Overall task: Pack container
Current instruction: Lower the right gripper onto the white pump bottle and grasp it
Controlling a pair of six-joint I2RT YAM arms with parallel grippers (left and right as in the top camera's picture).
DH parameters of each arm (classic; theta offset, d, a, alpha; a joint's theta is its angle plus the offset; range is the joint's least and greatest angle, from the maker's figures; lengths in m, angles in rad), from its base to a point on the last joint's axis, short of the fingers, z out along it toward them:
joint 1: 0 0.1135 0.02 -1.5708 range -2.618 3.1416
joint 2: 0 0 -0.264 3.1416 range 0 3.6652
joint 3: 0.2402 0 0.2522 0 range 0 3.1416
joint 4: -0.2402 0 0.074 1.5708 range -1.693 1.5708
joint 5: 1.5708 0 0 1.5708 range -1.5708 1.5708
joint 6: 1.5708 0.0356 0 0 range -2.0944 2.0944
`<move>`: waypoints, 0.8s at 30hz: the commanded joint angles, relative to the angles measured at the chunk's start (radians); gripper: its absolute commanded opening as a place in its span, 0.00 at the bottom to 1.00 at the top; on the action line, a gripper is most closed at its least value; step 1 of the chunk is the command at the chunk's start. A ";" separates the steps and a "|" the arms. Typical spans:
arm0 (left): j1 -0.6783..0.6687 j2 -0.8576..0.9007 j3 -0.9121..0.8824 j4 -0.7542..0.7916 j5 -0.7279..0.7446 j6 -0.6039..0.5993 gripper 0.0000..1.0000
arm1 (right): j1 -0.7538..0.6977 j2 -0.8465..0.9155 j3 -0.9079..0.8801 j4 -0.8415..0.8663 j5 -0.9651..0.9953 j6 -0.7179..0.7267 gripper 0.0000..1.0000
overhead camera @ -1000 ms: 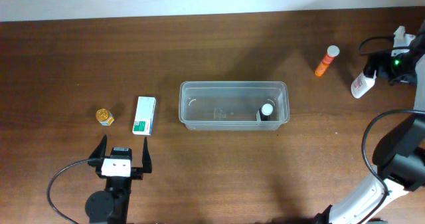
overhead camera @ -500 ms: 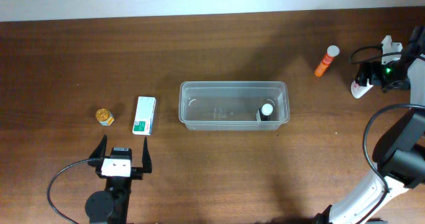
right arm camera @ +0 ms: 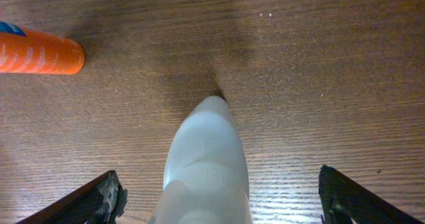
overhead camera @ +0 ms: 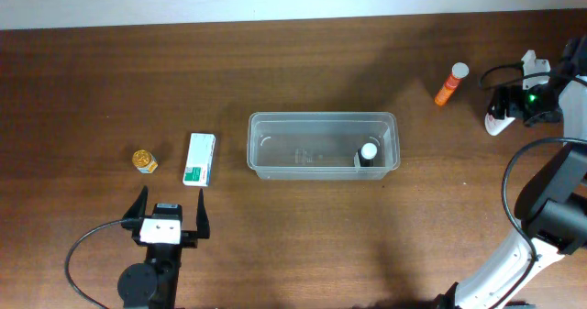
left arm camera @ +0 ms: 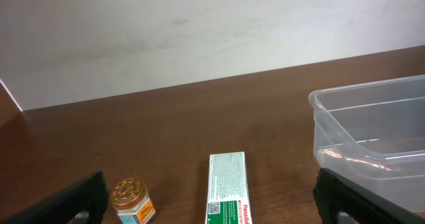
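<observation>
The clear plastic container (overhead camera: 321, 117) sits mid-table with a small dark white-capped bottle (overhead camera: 368, 152) in its right end. Its left end shows in the left wrist view (left arm camera: 364, 92). My right gripper (overhead camera: 511, 107) is open at the far right. Its jaws straddle a white bottle (overhead camera: 496, 123), which lies between them in the right wrist view (right arm camera: 207, 164), jaws (right arm camera: 219, 204) apart from it. An orange tube (overhead camera: 450, 83) lies just left, also seen in the right wrist view (right arm camera: 38, 52). My left gripper (overhead camera: 171, 212) is open and empty at the front left.
A green-and-white box (overhead camera: 199, 159) and a small gold-lidded jar (overhead camera: 144, 161) lie left of the container; both show ahead of the left jaws, box (left arm camera: 227, 184) and jar (left arm camera: 131, 199). A pale wall runs along the table's far edge.
My right gripper has lowered onto the white bottle, which now lies between its jaws. The left arm and the other objects have not moved.
</observation>
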 commanded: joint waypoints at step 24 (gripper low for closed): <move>0.006 -0.006 -0.005 -0.003 0.011 0.016 0.99 | 0.003 0.014 -0.010 0.016 -0.053 -0.010 0.50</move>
